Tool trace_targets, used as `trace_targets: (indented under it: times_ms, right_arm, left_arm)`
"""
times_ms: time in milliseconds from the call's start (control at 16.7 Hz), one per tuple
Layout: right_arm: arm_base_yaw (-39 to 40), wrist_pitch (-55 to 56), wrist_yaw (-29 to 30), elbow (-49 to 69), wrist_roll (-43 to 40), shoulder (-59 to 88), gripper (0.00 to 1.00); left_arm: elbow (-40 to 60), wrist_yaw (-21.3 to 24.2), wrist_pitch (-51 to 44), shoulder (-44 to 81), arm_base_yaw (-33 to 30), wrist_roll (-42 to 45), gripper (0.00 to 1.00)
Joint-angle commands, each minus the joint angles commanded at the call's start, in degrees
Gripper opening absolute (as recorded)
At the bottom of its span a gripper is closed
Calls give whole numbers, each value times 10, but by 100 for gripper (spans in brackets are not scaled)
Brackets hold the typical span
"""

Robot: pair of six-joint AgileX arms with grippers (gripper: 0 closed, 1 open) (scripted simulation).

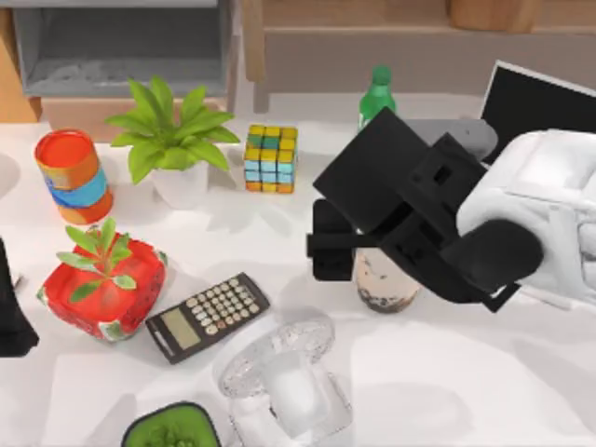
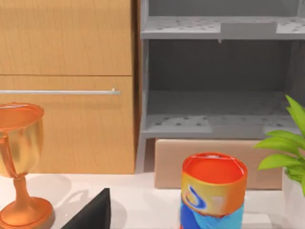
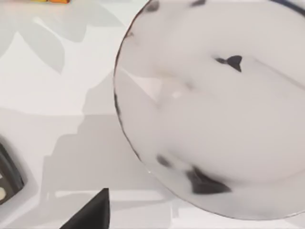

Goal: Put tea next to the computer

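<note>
The tea (image 1: 384,284), a clear cup with beige drink and dark pearls at its bottom, stands on the surface left of the computer (image 1: 533,101), directly under the right gripper (image 1: 328,244), whose finger state I cannot tell.

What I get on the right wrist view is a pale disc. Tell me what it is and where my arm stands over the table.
Observer: It is the lid of the tea. In the top view the right gripper hangs directly above the cup, right of the table's middle.
Operator: Give me the computer's position.
Observer: The computer stands at the table's far right corner, behind the right arm and apart from the tea.
Operator: Report the left arm.
Observer: The left gripper is parked at the table's left edge.
</note>
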Motion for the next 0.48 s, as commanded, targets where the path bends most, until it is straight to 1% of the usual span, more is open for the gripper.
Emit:
trace_targets:
  times_ms: [240,480]
  right_arm:
    - [-7,11,-3,-4,-6,5,100]
    - [-35,91,-15,-20,-35,51,100]
  left_arm:
    - [0,0,0,0,0,0,100]
    - [0,0,0,0,0,0,100]
